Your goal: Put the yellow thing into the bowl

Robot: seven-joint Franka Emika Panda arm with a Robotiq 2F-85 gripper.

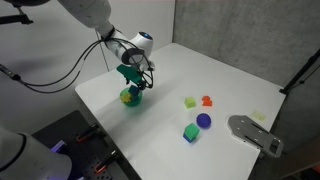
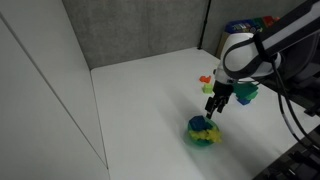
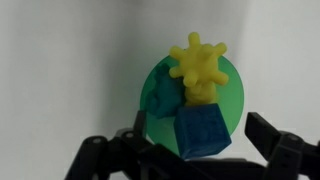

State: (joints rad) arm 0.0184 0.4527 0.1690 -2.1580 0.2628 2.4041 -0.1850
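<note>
A white table (image 1: 200, 70) carries a few small toys. A white robot arm (image 1: 90, 15) reaches in from one corner. Its black pincer (image 1: 134, 86) hangs just above a small green bowl (image 3: 235, 95), fingers (image 3: 275, 145) spread apart and gripping nothing. In the bowl sit a blue block (image 3: 203, 132), a teal piece (image 3: 160, 98) and the spiky yellow thing (image 3: 197, 62), which leans on another yellow piece near the rim. Well apart on the table lies a purple ball (image 1: 204, 120).
</note>
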